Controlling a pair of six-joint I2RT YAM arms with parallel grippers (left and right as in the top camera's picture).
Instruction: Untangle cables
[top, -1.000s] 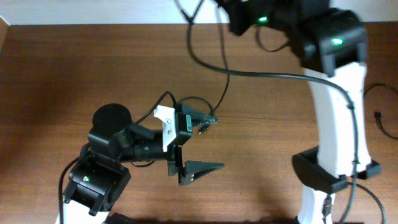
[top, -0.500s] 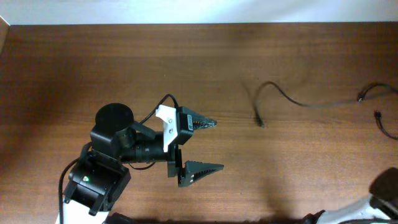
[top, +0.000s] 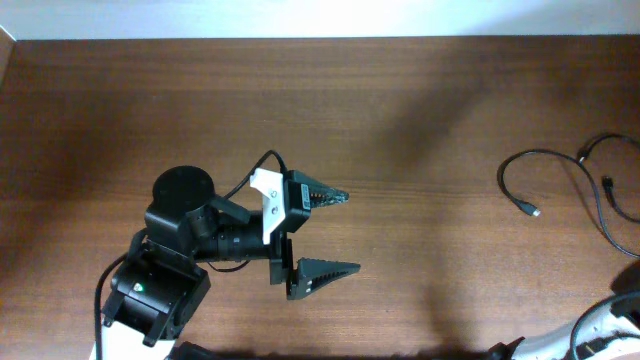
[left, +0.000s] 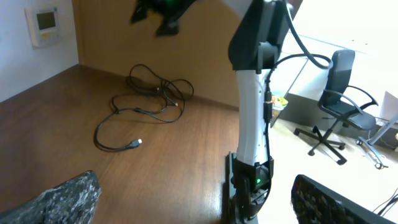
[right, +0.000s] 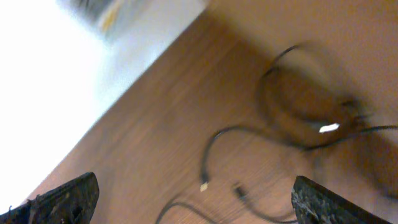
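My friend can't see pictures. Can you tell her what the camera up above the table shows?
Seen from above, a brown wooden table with the left gripper open and empty at the lower left. Thin black cables lie far off at the right edge, one loose end curling toward the middle.

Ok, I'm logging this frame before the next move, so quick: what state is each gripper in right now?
Left gripper: open, holding nothing.
Right gripper: open, holding nothing.
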